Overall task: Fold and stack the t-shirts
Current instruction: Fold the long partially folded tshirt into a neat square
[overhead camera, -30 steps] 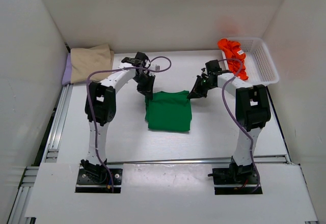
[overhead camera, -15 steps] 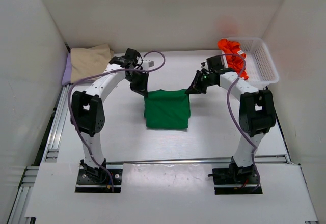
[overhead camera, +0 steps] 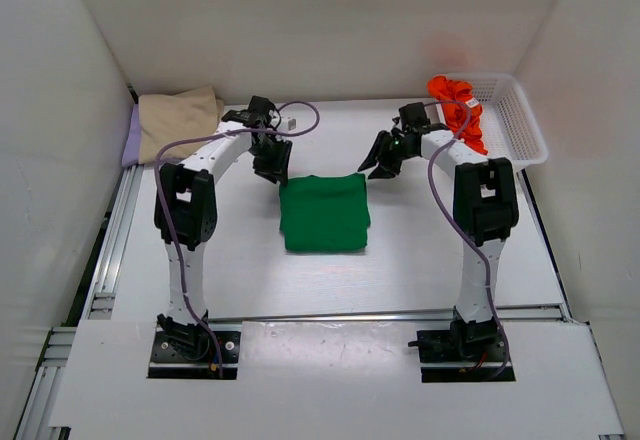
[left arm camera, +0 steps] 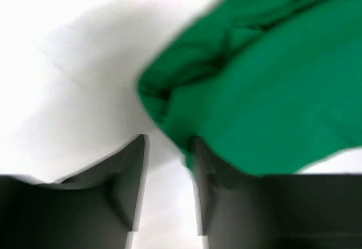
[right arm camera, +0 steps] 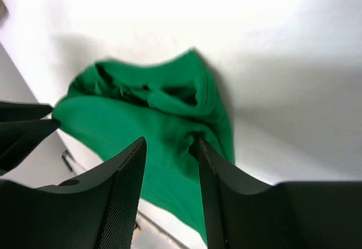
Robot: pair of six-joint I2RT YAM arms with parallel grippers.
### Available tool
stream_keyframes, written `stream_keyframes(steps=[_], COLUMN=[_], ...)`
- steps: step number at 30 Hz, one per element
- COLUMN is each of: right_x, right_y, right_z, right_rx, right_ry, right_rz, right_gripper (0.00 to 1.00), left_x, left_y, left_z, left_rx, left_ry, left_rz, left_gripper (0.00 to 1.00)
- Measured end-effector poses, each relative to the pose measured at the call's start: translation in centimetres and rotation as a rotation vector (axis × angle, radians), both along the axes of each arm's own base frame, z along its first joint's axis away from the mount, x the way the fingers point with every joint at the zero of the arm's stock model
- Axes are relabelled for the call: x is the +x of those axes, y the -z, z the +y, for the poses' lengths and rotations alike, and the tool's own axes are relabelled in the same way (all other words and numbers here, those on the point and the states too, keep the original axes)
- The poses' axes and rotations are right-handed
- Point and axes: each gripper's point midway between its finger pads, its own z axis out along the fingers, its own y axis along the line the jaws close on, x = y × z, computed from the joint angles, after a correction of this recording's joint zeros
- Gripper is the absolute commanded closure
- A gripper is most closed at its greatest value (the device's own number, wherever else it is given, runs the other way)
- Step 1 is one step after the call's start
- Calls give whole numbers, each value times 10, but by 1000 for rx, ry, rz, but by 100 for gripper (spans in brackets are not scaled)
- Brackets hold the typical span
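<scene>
— One white table, and the green t-shirt lies folded flat in its middle?
— Yes. The left gripper and the right gripper hang at its two far corners, each with fingers apart, gripping nothing.

green t-shirt, between left gripper and right gripper: plain bright green
beige t-shirt, left of left gripper: plain tan
orange-red t-shirt, right of right gripper: plain
basket: white mesh
</scene>
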Motion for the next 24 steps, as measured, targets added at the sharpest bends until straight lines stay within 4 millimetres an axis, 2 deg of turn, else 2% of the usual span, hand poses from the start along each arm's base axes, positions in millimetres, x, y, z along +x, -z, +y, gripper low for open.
stream_keyframes(steps=[1, 2, 3, 5, 6, 8, 9, 10, 13, 16, 18, 21, 24], right_x=[6, 11, 15, 19, 18, 9, 1, -10, -34, -47, -49, -44, -30], right_y=[-3, -7, -12, -21, -25, -34, -39, -44, -51, -45, -32, -4, 20], right_z=[-3, -6, -8, -14, -17, -21, -22, -21, -8, 12, 21, 29, 32], right_rx=[-12, -21, -28, -54, -67, -90, -103, -112, -113, -93, -84, -82, -88], right_ry=[5, 8, 10, 16, 20, 15, 10, 3, -37, -86, -107, -109, -89], right_rz=[-20, -39, -60, -97, -111, -141, -152, -159, -173, -152, -124, -54, -6], right_gripper=[53, 55, 56, 63, 74, 87, 96, 99, 100, 100, 100, 100, 100], left_x=[5, 9, 12, 21, 25, 33, 37, 39, 26, 8, 0, -10, -7], left_y=[3, 6, 8, 8, 6, -1, -5, -10, -27, -41, -39, -17, 14], left_z=[3, 8, 13, 23, 29, 38, 42, 45, 37, 6, -16, -35, -34], left_rx=[11, 26, 39, 66, 81, 107, 117, 126, 124, 79, 50, 36, 60], left_ry=[-9, -17, -31, -59, -74, -99, -112, -118, -98, -24, 29, 78, 77], left_rz=[-6, -10, -13, -31, -43, -81, -108, -136, -186, -213, -212, -157, -91], left_gripper=[19, 17, 0, 1, 4, 13, 32, 46, 88, 90, 90, 90, 90])
